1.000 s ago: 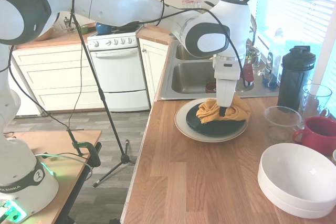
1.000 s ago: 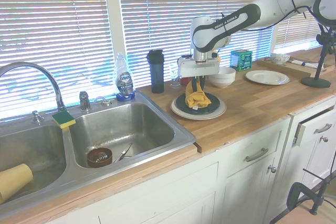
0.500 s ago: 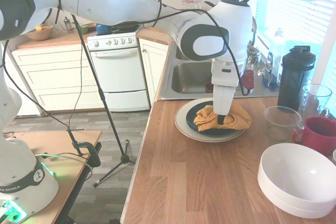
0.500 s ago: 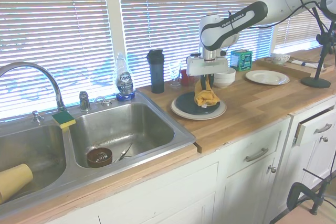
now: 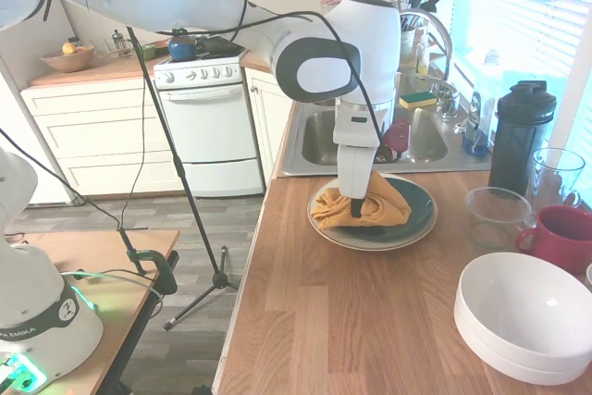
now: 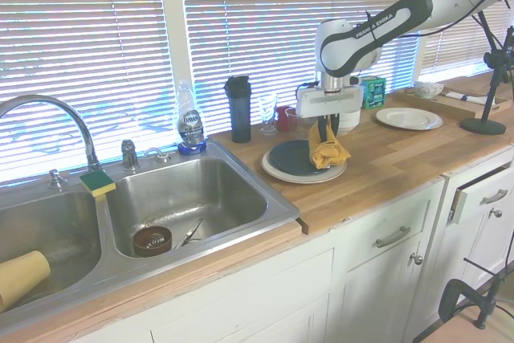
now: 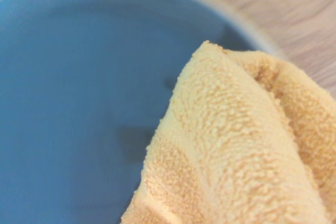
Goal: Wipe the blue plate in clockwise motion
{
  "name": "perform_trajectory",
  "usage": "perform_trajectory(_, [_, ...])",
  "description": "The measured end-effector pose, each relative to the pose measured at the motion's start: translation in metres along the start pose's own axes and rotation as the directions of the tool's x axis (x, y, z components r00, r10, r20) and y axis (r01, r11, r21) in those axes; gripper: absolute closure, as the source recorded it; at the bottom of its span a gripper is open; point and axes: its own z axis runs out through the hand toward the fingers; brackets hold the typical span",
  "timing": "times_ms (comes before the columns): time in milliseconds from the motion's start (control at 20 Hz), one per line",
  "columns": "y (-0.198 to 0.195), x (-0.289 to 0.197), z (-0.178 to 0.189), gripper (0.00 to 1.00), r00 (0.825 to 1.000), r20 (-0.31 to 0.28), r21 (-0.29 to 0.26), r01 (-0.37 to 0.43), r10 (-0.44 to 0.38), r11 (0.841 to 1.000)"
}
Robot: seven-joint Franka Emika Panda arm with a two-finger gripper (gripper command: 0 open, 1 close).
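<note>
Half the blue plate (image 5: 412, 215) lies hidden under a yellow cloth (image 5: 356, 210).
The jaws are clamped on the cloth; the dish soap bottle (image 6: 190, 122) reads "Dawn".

Wooden worktop (image 5: 370, 312) carries white bowl (image 5: 523, 316) at 4 o'clock, red mug (image 5: 562, 236) and clear glass bowl (image 5: 493, 214) at 3 o'clock, black shaker bottle (image 5: 521, 134) at 2 o'clock. Steel sink (image 6: 177, 206) holds green-yellow sponge (image 6: 97, 182) on rim; dish soap bottle (image 6: 189, 122) behind.
</note>
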Motion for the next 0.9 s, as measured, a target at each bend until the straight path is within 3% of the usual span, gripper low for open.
perform_trajectory(300, [-0.009,-0.049,0.005,1.00,0.998,-0.013,-0.004,0.058,-0.058,0.998])
perform_trajectory(900, [-0.040,-0.102,-0.004,1.00,0.995,-0.040,0.015,0.087,-0.086,0.996])
